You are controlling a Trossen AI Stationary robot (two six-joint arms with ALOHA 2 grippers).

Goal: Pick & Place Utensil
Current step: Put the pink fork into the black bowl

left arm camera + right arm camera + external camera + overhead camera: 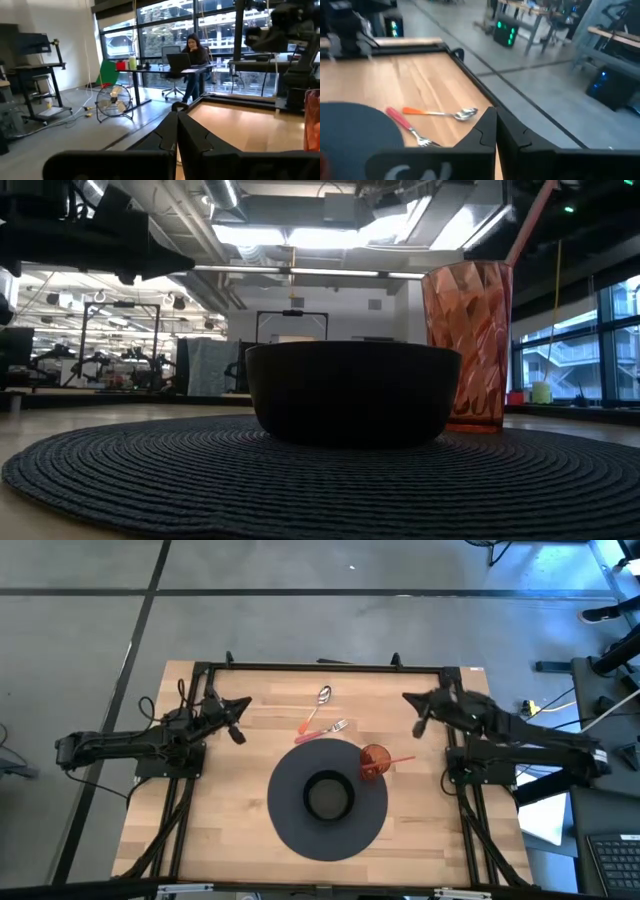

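Starting from the counter [215, 830], you see the round dark mat [290, 825] with its black bowl [328, 796] and orange cup [376, 762], and beyond it a spoon [318, 706] and fork [325, 730], both untouched, so the pick has not begun. The left arm waits and the right arm moves at the far corners, the left tool [238, 721] and right tool [418, 712] each clenched on nothing, the utensils lying between them, somewhat nearer the left tool. Your next move, I judge, calls for spreading one tool's fingers and lowering it over a handle.

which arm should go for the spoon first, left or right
Close call, leaning left: the spoon lies slightly nearer the left gripper than the right gripper. Both are shut, clear of the table.
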